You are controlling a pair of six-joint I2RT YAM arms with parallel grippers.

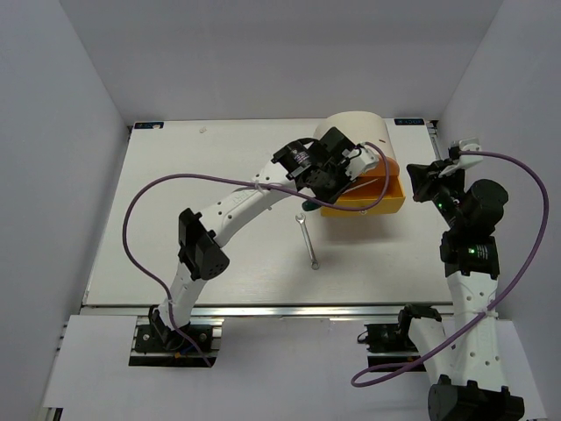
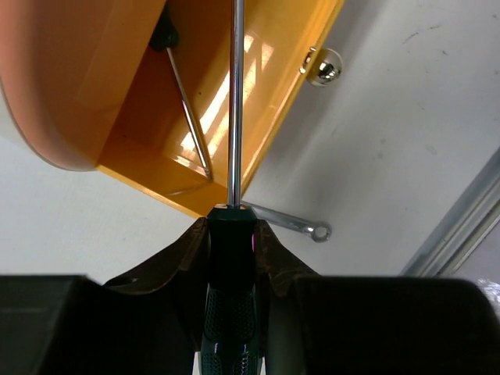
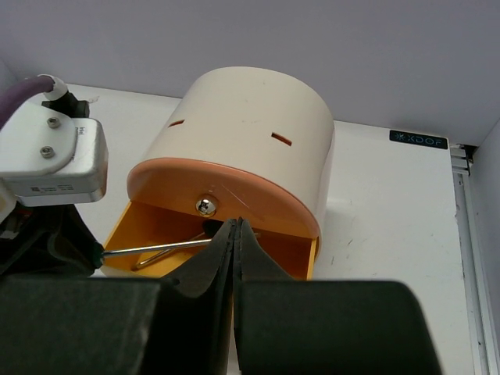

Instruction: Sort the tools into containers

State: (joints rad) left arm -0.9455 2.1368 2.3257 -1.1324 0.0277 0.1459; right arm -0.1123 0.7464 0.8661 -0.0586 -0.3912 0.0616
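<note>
Left jaws clamping screwdriver (image 2: 231,258), table label (image 3: 418,139) unclear

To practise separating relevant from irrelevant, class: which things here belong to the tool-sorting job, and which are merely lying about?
Job:
pale beige drum-shaped box with open orange drawer
dark green-handled screwdriver in the left gripper
second thin-shafted screwdriver inside that drawer
silver double-ended wrench on the white table

Lying about:
purple cable
small dark label

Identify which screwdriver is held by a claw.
The screwdriver in the left claw, shaft pointing into the orange drawer; the other screwdriver lies loose inside that drawer.
</note>
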